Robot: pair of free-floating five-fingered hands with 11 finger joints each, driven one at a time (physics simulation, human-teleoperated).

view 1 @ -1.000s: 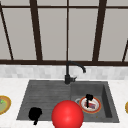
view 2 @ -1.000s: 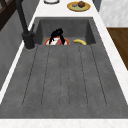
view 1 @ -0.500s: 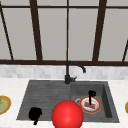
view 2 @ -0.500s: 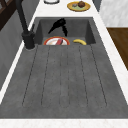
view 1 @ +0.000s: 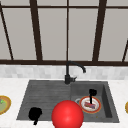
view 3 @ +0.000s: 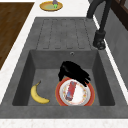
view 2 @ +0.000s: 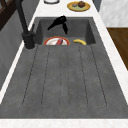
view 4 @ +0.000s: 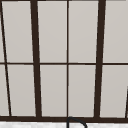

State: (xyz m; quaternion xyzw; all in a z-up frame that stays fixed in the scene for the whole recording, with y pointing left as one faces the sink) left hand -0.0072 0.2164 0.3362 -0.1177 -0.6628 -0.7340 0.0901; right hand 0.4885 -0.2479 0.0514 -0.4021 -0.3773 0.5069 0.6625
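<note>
Red-rimmed plate [view 3: 75,93], one, in the sink basin [view 3: 45,62], directly under my right hand [view 3: 73,71]; a red-and-blue item lies on it. Fingers loosely spread, holding nothing, pointing down at it. Banana [view 3: 37,95] beside. Left hand [view 1: 35,114] idles over the drainboard. Step, as I judge: lifting my right hand away from the plate.
</note>
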